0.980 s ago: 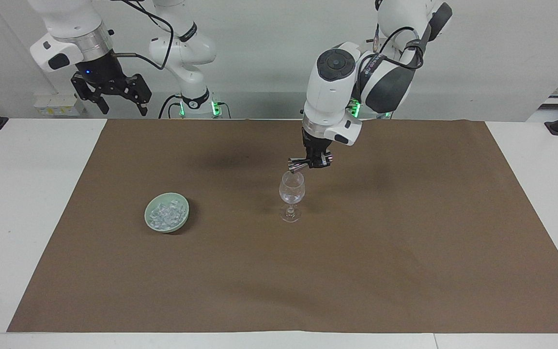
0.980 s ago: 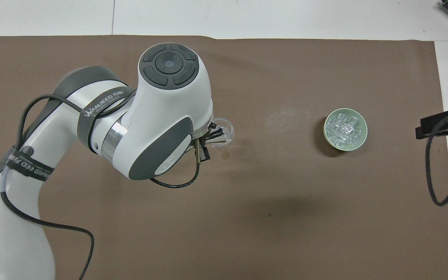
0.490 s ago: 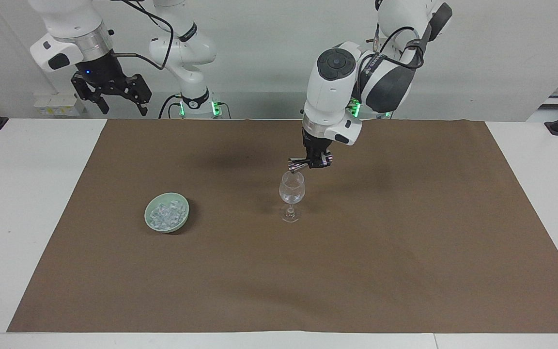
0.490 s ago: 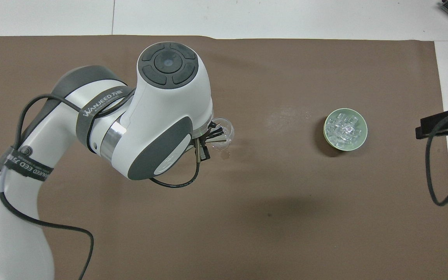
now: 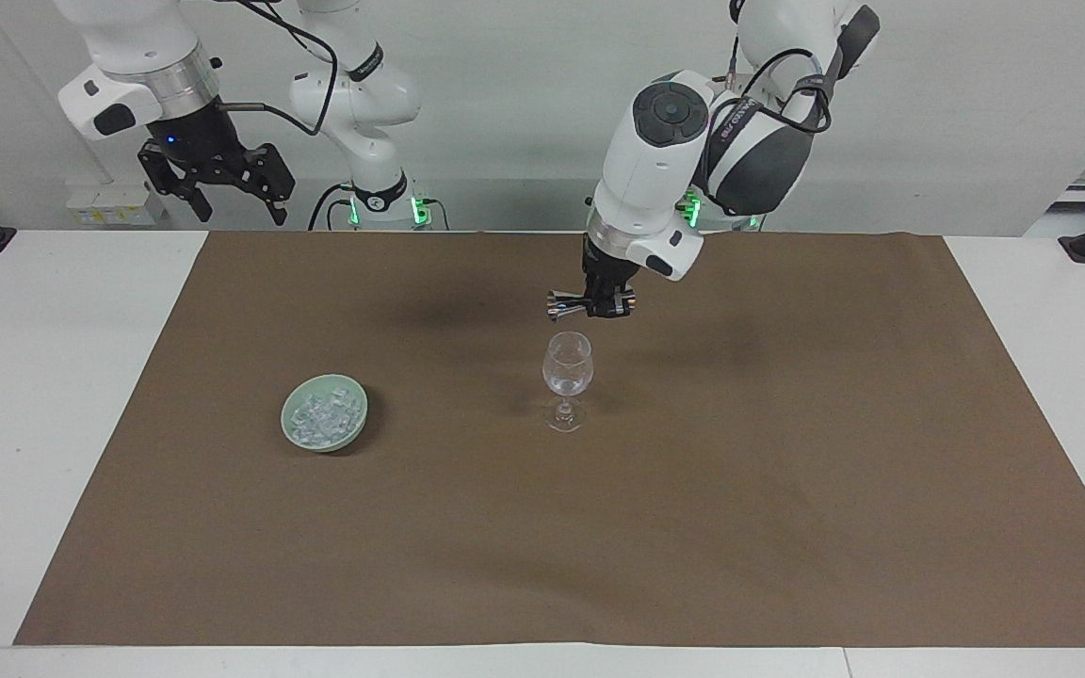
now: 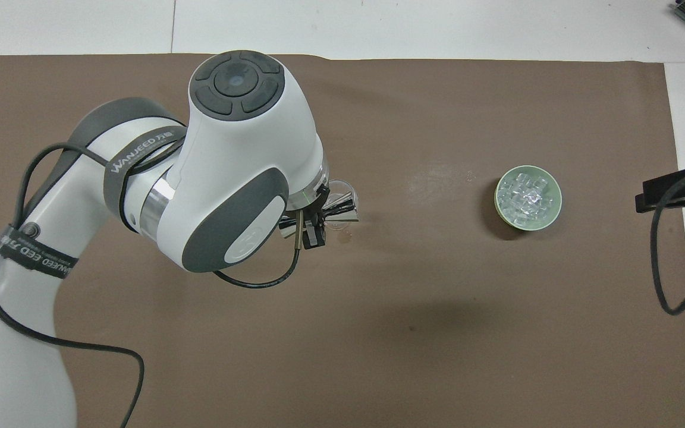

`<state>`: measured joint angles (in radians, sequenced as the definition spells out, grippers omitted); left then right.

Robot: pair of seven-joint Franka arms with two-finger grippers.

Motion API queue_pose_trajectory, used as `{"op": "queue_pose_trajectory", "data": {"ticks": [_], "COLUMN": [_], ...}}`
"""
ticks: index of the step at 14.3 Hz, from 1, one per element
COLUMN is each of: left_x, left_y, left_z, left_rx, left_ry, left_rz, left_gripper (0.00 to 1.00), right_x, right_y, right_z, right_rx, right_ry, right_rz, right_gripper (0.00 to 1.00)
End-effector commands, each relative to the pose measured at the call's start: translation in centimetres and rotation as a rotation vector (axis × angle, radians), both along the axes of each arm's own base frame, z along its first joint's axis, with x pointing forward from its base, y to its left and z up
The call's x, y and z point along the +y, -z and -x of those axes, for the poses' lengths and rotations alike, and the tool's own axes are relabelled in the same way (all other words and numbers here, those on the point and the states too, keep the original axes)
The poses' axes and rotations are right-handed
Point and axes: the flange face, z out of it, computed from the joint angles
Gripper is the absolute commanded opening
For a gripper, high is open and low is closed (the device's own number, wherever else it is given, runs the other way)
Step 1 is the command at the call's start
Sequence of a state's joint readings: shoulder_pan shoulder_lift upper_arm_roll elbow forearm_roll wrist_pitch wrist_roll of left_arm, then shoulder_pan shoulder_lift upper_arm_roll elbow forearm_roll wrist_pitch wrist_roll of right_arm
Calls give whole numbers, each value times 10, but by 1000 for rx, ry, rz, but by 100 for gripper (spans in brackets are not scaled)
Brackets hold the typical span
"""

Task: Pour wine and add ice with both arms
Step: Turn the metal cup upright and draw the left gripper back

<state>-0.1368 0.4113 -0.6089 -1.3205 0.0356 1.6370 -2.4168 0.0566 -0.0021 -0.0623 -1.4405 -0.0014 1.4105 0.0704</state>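
1. While your left gripper (image 5: pixel 605 306) hangs in the air over the brown paper mat (image 5: pixel 787 490), it is clamped on a small metal jigger (image 5: pixel 569 301), which lies level and sticks out sideways toward the right arm's end of the table.
2. Look just below that gripper: the stemmed wine glass (image 5: pixel 567 377) stands upright on the mat, and the facing view shows a clear gap between its rim and the jigger.
3. From overhead, you see the jigger (image 6: pixel 342 212) crossing the glass's rim (image 6: pixel 342 189), with the left arm's wrist covering part of the bowl.
4. You can make out something clear low in the bowl of the glass; whether it is liquid or only glare cannot be told.
5. Well off from the left gripper, toward the right arm's end of the table, you find the ice (image 5: pixel 323 415) heaped in a pale green bowl (image 5: pixel 354 400) on the mat.
6. Your right gripper (image 5: pixel 222 193) waits high above the table edge at its own end, fingers spread wide and holding nothing; the ice bowl lies below it and farther out on the mat.
7. In the overhead view, only the right gripper's dark tip (image 6: pixel 672 191) and its cable show, beside the ice bowl (image 6: pixel 500 205).
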Motion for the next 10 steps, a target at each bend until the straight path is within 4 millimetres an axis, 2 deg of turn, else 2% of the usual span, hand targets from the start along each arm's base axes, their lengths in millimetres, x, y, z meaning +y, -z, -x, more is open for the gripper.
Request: {"op": "queue_pose_trajectory", "data": {"ticks": [1, 7, 10], "left_x": [6, 47, 80], "left_y": [-9, -32, -41], "left_z": [-4, -21, -32], "left_rx": [27, 47, 70], "left_ry": [69, 103, 142], "left_rz": [64, 207, 293], "left_gripper": [0, 0, 0], "right_x": [-4, -3, -4], "right_y": [-3, -3, -3], "right_z": [0, 0, 0], "right_rx": [1, 1, 1], "right_ry": [-4, -6, -4], "right_rz": [-32, -32, -32], "right_gripper": [100, 100, 100]}}
